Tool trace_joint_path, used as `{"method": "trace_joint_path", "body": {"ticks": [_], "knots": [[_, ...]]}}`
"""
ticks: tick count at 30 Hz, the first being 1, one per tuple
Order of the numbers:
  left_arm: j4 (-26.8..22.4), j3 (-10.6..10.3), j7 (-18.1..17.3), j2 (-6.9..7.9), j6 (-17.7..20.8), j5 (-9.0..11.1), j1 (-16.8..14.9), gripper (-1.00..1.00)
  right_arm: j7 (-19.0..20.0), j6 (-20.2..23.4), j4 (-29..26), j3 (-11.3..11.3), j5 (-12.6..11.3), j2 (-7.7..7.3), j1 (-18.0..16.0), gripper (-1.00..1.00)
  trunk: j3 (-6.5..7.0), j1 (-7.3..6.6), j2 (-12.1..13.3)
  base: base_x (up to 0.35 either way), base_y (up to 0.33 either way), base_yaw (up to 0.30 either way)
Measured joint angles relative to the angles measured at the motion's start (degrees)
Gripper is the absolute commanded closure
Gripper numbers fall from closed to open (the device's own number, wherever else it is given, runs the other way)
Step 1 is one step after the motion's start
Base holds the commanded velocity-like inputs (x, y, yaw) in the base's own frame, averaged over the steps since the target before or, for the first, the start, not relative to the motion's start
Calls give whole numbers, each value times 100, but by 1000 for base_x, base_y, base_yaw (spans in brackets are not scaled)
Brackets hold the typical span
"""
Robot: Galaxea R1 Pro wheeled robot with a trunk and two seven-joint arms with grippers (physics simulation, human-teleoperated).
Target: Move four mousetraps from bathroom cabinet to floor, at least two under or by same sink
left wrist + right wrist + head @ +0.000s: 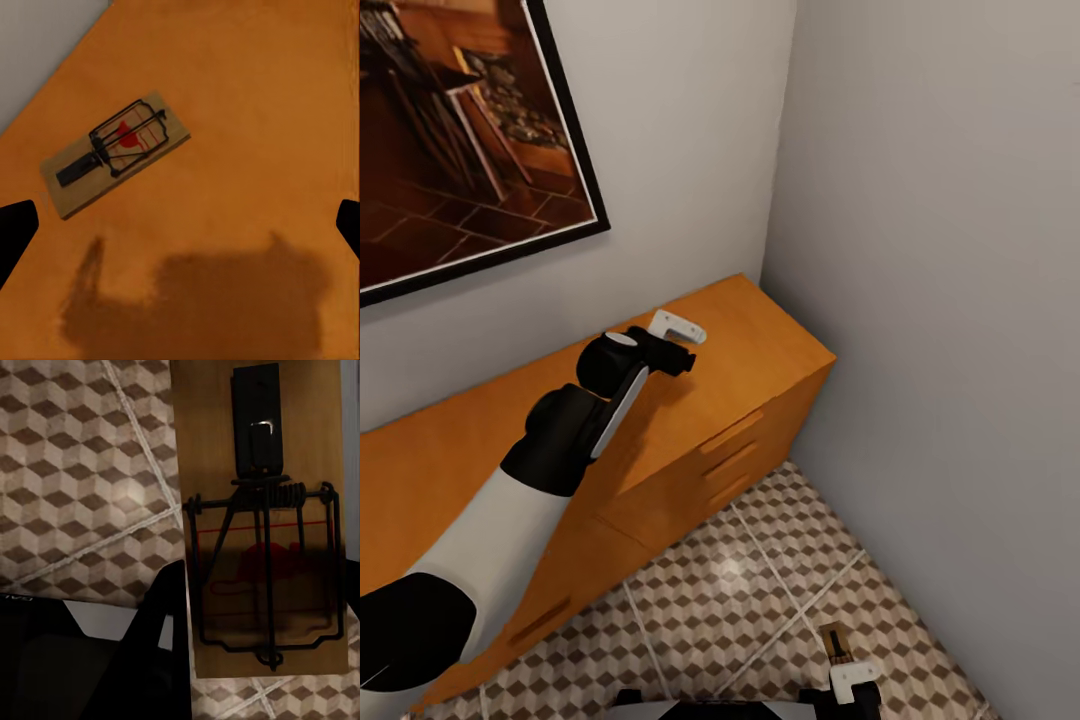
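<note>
Left wrist view: wide-open left gripper [180,225] over mousetrap [114,152]; right gripper [852,688] holds another.

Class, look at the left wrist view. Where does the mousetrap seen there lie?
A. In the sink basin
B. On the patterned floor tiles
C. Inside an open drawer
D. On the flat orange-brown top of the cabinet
D: the mousetrap lies flat on the cabinet top, its wooden surface all around it, below the left tool.
</note>
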Motion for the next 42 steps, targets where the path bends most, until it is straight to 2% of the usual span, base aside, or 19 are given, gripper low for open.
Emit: {"method": "trace_joint_path", "body": {"ticks": [6, 8, 12, 16, 21, 24, 25, 27, 28, 29, 33, 37, 39, 42], "knots": [[-29, -134, -34, 34, 6, -3, 0, -100, 0, -1, 1, 2, 1, 0, 0, 100, 25, 1, 0, 39, 27, -214], [-43, -146, -149, 58, 6, -2, 1, -100, 1, -1, 2, 1, 1, 1, -1, 100, 30, 1, 0, 9, 7, -95], [-96, -139, -710, 218, 4, -7, 2, -100, 1, 0, 2, 0, 1, 1, -1, 100, 34, 1, 1, 4, 3, -37], [-224, -112, -1649, 578, 3, -13, 2, -100, 1, 0, 2, 4, 1, 1, -1, 100, 35, 1, 1, 1, 1, -10], [-299, -54, -3185, 1149, -17, -42, -4, -100, 1, 0, 2, 8, 1, 1, -1, 100, 36, 1, 1, 0, 0, -2], [-309, -10, -3798, 1408, -35, -52, -8, -100, 1, 2, 2, 9, 1, 4, -1, 100, 36, 1, 1, 0, 0, 0], [-311, 7, -4021, 1534, -44, -64, -11, -100, 1, 3, 2, 9, 2, 5, -1, 100, 36, 1, 1, 0, 0, 0], [-312, 25, -4210, 1670, -52, -63, -12, -100, 1, 5, 2, 9, 1, 3, -1, 100, 36, 1, 1, 0, 0, 0], [-313, 41, -4355, 1801, -61, -72, -15, -100, 1, 3, 2, 10, 2, 5, -1, 100, 36, 1, 1, 0, 0, 0], [-315, 47, -4420, 1872, -62, -67, -15, -100, 1, 4, 2, 9, 1, 5, -1, 100, 36, 1, 1, 0, 0, 0], [-395, 65, -4778, 2374, -74, -79, -22, -100, 1, 8, 2, 10, 2, 9, -1, 100, 36, 1, 0, 0, 0, 0], [-518, 69, -5103, 2760, -80, -87, -23, -100, 1, 8, 2, 9, 2, 9, -1, 100, 36, 1, 1, 0, 0, 0], [-544, 70, -5197, 2885, -81, -112, -22, -100, 1, 8, 2, 9, 2, 9, -1, 100, 36, 1, 1, 0, 0, 0], [-570, 70, -5245, 2973, -82, -143, -21, -100, 1, 8, 2, 9, 1, 10, -1, 100, 36, 1, 1, 0, 0, 0]]}}
